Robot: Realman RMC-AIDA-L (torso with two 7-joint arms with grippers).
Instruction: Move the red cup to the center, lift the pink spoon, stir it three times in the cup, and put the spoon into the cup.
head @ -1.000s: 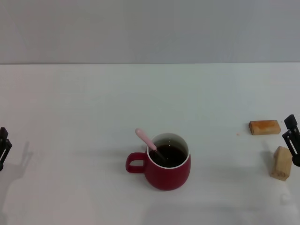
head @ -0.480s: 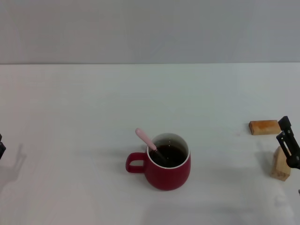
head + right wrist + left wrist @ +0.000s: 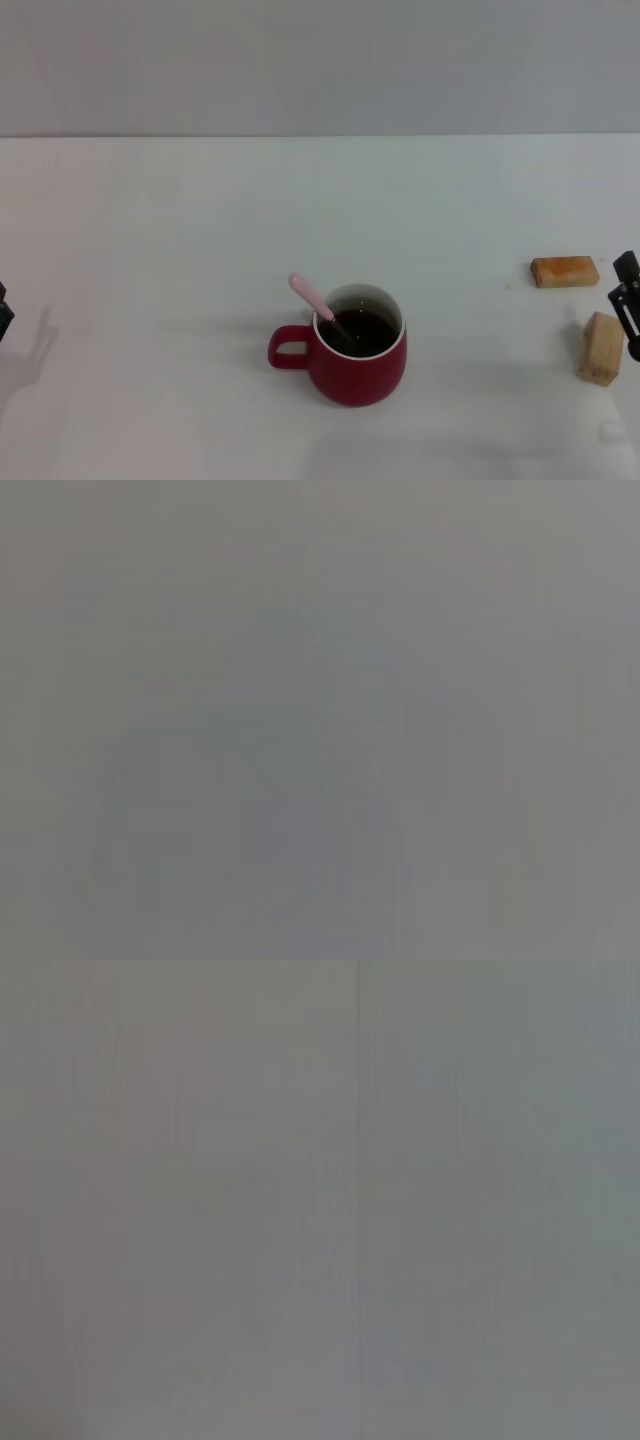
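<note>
White table [image 3: 180,220] carries the red cup [image 3: 355,362] nearest, pink spoon [image 3: 312,298] standing in its dark liquid, handle leaning away. Left gripper [image 3: 3,310] and right gripper [image 3: 628,300] flank the cup – jaw state indeterminable. Two wooden blocks [image 3: 598,348] right of the cup, near the right gripper

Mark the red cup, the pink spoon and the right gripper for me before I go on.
red cup [image 3: 350,378]: head view, on the front of its rounded body.
pink spoon [image 3: 306,291]: head view, on the pale pink handle above the rim.
right gripper [image 3: 630,297]: head view, on the dark part at the frame's right edge.
</note>
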